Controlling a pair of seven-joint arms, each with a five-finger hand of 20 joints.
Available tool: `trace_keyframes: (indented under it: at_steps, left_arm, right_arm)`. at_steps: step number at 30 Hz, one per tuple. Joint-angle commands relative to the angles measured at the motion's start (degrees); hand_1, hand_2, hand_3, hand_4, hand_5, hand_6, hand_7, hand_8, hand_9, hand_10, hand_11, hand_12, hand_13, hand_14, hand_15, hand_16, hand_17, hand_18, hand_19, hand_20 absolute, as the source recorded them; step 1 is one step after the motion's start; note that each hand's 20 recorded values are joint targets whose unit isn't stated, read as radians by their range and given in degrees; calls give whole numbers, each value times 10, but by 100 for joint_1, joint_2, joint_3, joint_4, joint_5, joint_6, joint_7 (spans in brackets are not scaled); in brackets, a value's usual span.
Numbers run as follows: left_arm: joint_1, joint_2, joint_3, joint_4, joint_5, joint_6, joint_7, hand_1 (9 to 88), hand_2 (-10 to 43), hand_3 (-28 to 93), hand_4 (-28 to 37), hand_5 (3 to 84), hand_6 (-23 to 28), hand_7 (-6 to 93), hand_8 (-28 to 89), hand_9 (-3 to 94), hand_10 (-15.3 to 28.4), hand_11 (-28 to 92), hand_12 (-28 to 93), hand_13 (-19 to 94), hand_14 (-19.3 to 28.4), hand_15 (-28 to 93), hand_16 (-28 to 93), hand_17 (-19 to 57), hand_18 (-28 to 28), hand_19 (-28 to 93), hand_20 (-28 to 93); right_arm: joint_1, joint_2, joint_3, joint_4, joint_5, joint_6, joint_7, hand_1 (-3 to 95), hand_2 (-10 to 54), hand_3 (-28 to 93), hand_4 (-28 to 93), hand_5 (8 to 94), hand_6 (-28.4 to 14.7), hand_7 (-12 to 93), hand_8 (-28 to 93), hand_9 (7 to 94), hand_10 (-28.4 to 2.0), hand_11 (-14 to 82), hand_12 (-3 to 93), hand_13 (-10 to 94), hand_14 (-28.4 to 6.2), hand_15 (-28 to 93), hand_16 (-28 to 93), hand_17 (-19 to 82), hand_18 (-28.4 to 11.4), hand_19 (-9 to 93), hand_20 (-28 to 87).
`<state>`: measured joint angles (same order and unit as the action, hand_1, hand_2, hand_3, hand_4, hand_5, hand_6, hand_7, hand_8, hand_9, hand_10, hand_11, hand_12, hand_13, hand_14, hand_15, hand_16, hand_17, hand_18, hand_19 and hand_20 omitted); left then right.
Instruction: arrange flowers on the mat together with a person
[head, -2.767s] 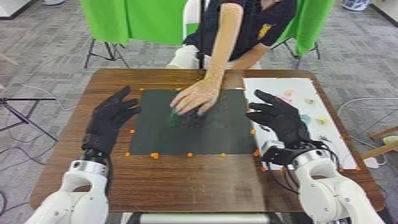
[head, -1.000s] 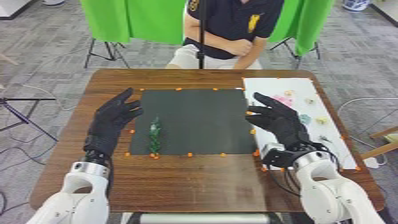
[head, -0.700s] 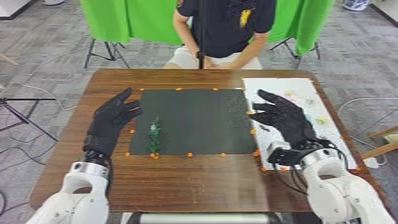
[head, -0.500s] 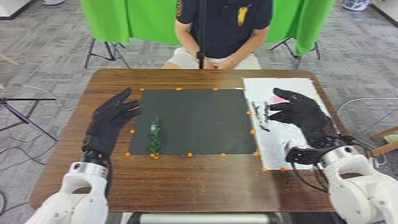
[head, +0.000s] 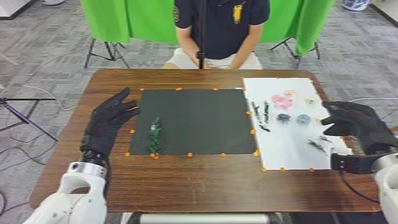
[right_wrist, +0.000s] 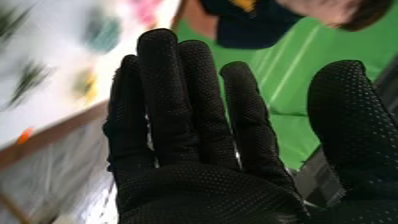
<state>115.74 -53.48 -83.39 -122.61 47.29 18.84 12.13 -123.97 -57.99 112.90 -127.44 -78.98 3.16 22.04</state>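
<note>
My left hand (head: 108, 117) is open beside the left edge of the dark mat (head: 197, 122). A green leafy stem (head: 155, 136) lies upright along the mat's left part. My right hand (head: 360, 125) is over the table's right edge, open and empty, right of the white sheet (head: 282, 145). On that sheet lie a pink flower (head: 282, 102), two blue-green flowers (head: 303, 119), thin dark stems (head: 265, 112) and small grey-green sprigs (head: 316, 145). In the right wrist view my right hand (right_wrist: 213, 185) has straight fingers, with a blue-green flower (right_wrist: 103, 34) beyond them.
Orange markers line the mat's edges, several at its lower edge (head: 189, 155). Brown wood of the table (head: 195, 185) borders the mat. A person sits across the table. A green cloth (head: 133, 22) hangs behind.
The person's hand has withdrawn from the mat, leaving the green stem lying there. My right hand has moved right, off the white sheet, uncovering the flowers. My left hand has barely moved.
</note>
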Motion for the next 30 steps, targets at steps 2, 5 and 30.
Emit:
trace_keyframes:
  at_steps: [2,5,30]
  left_arm:
    - [73,30,-6,-32,-25,83,-39,245,75,780,-258,376,71,113,-94,377,198,267,80,267,264,499,-106,-89,232,457,99]
    - [82,-3,-29,-36,-1,59,-82,246,75,779,-259,376,71,113,-94,377,198,267,80,266,265,499,-106,-89,232,458,99]
    - [45,-70,-34,-23,13,-16,-175,245,75,781,-259,375,72,114,-94,376,198,268,79,266,264,499,-106,-89,233,458,97]
  right_arm:
    - [-850,441,466,123,-675,69,536,262,25,757,-246,467,-15,188,-132,537,-150,378,160,533,-151,611,105,232,-225,746,242]
    - [-1020,533,519,156,-1057,37,633,264,22,756,-246,469,-14,189,-133,537,-149,371,156,533,-151,608,102,232,-224,749,233]
    - [-885,1209,-623,567,-4118,25,1381,294,-28,738,-244,533,-7,193,-136,605,-141,352,154,600,-135,586,106,275,-231,765,167]
